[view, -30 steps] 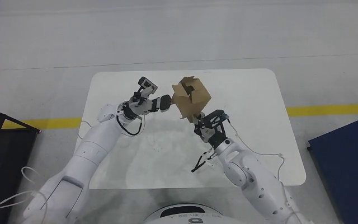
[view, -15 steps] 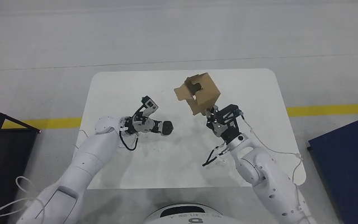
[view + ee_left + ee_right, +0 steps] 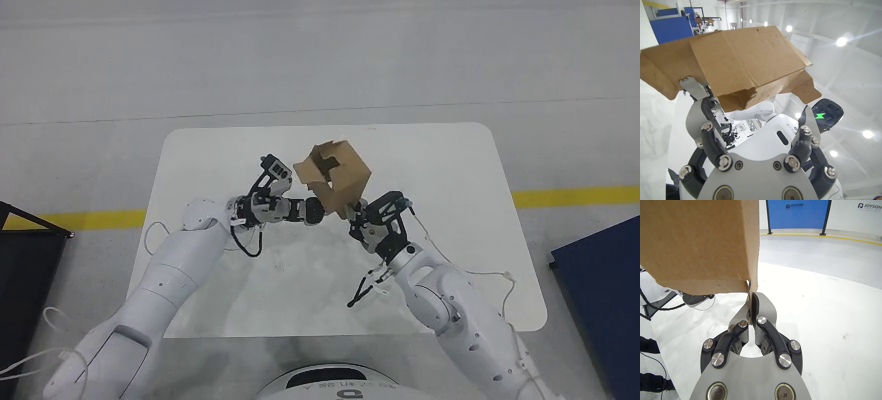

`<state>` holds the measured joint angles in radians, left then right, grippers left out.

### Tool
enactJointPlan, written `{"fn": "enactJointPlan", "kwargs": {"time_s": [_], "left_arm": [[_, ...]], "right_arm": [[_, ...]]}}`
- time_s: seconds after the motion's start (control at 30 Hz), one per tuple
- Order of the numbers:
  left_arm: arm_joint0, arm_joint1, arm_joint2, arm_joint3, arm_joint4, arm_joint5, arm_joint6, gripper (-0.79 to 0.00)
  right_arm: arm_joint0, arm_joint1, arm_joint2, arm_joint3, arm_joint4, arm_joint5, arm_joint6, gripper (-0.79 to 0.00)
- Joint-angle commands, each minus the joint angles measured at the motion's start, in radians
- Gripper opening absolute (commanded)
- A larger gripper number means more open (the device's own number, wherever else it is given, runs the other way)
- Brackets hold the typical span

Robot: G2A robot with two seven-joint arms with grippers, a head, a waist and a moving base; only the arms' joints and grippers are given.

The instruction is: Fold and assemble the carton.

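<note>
Two grippers met over the white table (image 3: 450, 180), where the carton (image 3: 338, 172) hung tilted above its middle, flaps loose. My right gripper (image 3: 751, 306) was clamped on the carton's near lower edge. My left gripper (image 3: 313, 209) stood apart, one finger (image 3: 691, 87) close to the left flap (image 3: 305, 170). I judged the fold wanted a firm right hold while the left pressed that flap inward along its crease.

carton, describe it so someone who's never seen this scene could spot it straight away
On the white rounded table, look above its middle. There the right gripper pinches the carton by a lower flap, holding it off the table, with the open left gripper close beside it. It is the only brown cardboard thing, with its flaps hanging loose.
</note>
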<state>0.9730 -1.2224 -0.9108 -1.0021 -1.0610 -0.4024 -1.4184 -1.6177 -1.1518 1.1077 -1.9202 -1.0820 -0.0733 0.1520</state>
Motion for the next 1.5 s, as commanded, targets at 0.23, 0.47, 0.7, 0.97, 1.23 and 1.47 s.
{"fn": "enactJointPlan", "kwargs": {"time_s": [0.23,0.47,0.7,0.97,1.23,1.47], "left_arm": [[-0.004,-0.035,0.015,-0.013,0.047,-0.057,0.058,-0.268],[-0.007,-0.052,0.004,-0.021,0.059,-0.074,0.075,-0.419],[0.002,-0.060,-0.022,-0.028,0.066,-0.096,0.097,-0.376],[0.017,-0.074,-0.040,-0.035,0.037,-0.100,0.100,-0.437],[0.008,-0.087,-0.036,0.023,0.070,-0.112,0.113,-0.431],[-0.002,-0.090,-0.060,0.046,0.061,-0.089,0.090,-0.785]], "right_arm": [[-0.019,-0.002,-0.006,-0.002,-0.014,-0.008,0.011,-0.785],[-0.031,-0.002,0.003,-0.011,-0.014,-0.015,0.012,-0.785],[-0.036,-0.003,0.000,-0.007,-0.025,-0.022,0.011,-0.785],[-0.027,-0.011,-0.028,0.017,-0.050,0.002,-0.002,-0.785],[-0.022,-0.014,-0.036,0.019,-0.121,0.032,-0.007,-0.785],[-0.026,-0.015,-0.016,0.018,-0.077,0.005,-0.022,0.000]]}}
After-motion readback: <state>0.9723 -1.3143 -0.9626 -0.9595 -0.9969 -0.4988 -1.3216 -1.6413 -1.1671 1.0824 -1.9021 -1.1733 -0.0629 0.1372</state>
